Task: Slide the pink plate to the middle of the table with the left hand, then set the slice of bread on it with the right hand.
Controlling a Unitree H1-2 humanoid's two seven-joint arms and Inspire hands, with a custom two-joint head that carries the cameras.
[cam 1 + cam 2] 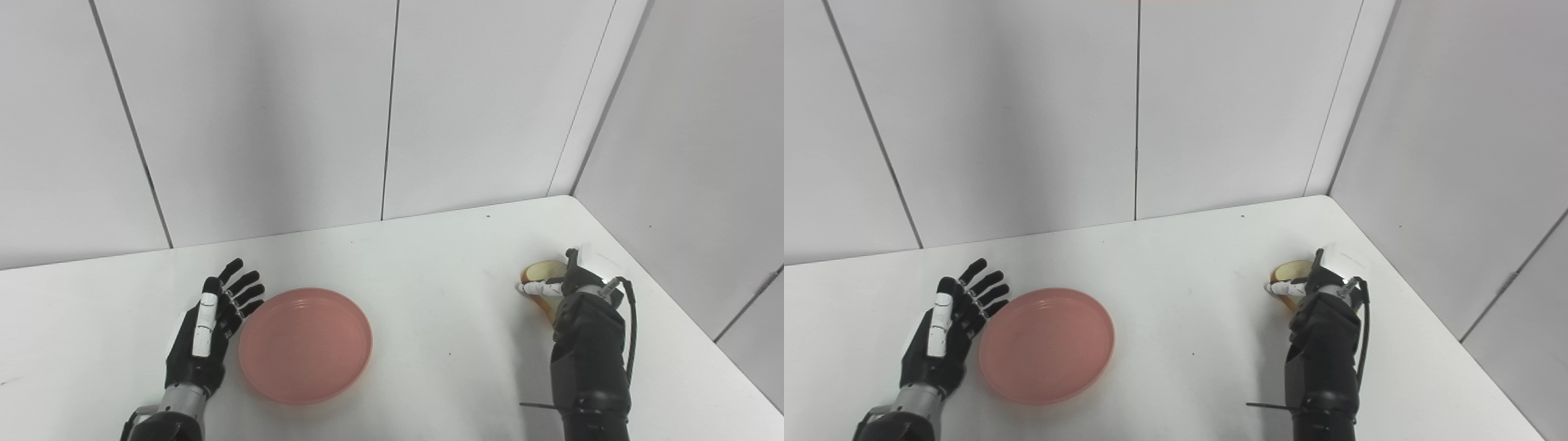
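The round pink plate (305,345) lies flat on the white table (441,288), a little left of the middle. My left hand (211,324) rests just left of its rim, fingers spread and open, holding nothing. At the right, the slice of bread (542,270) lies near the table's right edge. My right hand (576,288) is down over the bread, its white thumb (539,288) laid across the near edge. The wrist hides most of the slice and the other fingers, so their grip does not show.
White wall panels (392,122) close off the back and right of the table, meeting in a corner behind the bread. The table's right edge (680,318) runs close beside my right arm. Bare tabletop lies between the plate and the bread.
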